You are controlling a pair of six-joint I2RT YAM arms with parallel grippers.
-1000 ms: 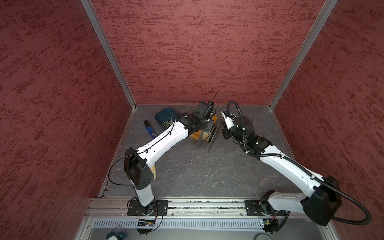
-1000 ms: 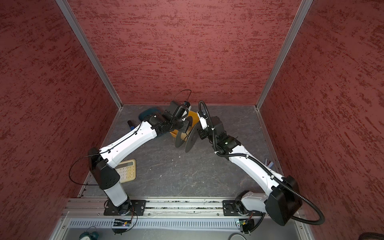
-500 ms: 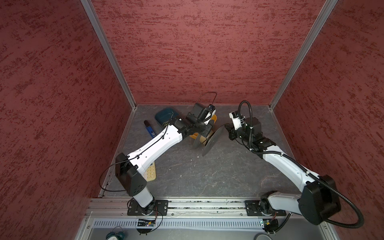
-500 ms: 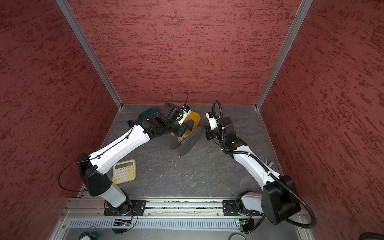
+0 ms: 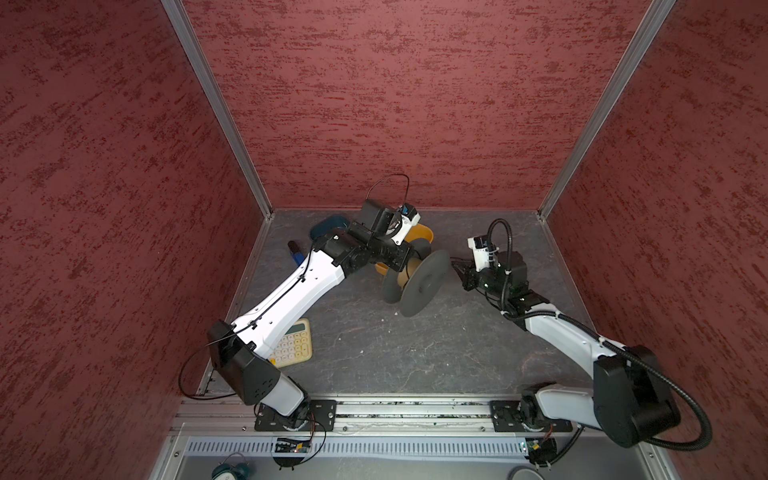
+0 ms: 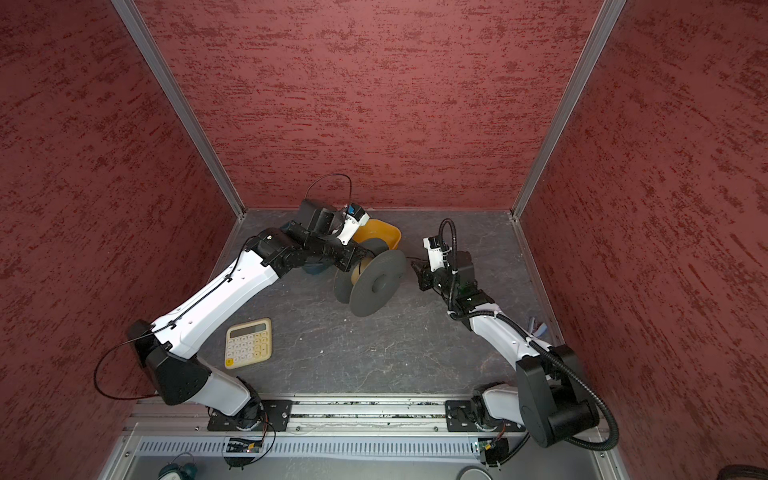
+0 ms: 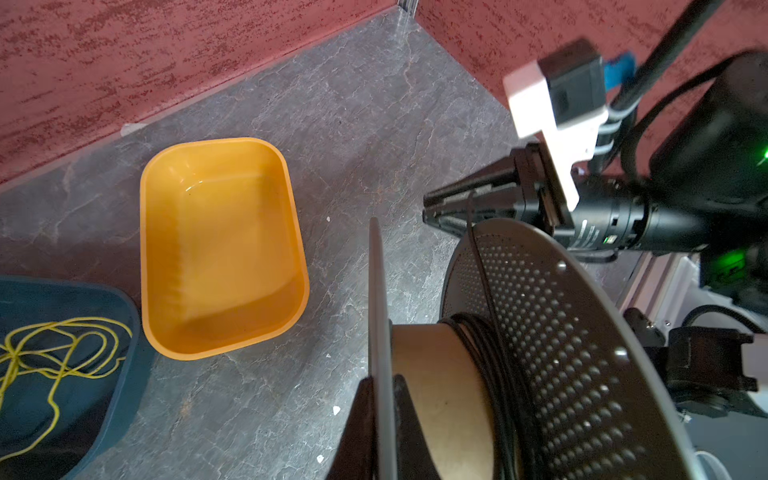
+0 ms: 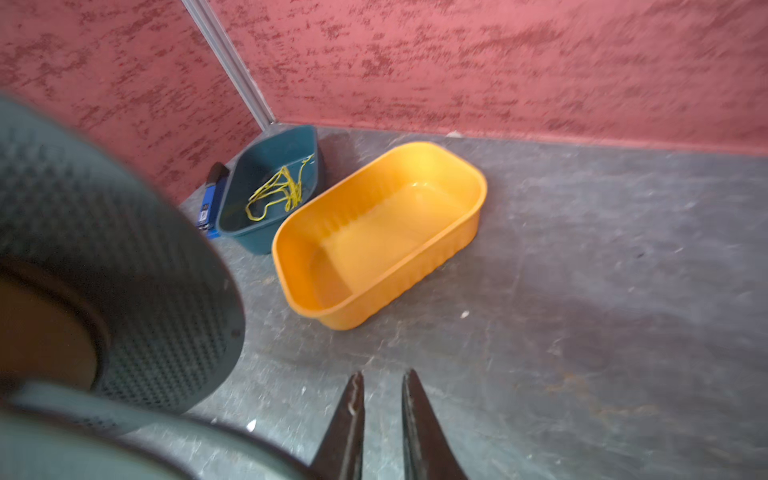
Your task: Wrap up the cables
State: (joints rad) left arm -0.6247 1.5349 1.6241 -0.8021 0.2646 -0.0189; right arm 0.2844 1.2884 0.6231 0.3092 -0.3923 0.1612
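Nearest, a calculator (image 6: 248,343) lies on the counter (image 6: 374,353). Past it, the left fingers (image 7: 407,419) are clamped on one flange of the grey spool (image 6: 374,286). The black cable (image 7: 494,386) is wound on its core, a strand leading toward the right fingers (image 8: 349,428), which are slightly parted and grip nothing. Farthest: orange tray (image 8: 395,291), then blue tray (image 8: 249,241) holding yellow wire (image 8: 278,191).

Both top views look steeply down from high over the whole scene; the 2 wrist cameras sit close, sharing the orange tray (image 7: 224,249) and spool (image 7: 540,332).
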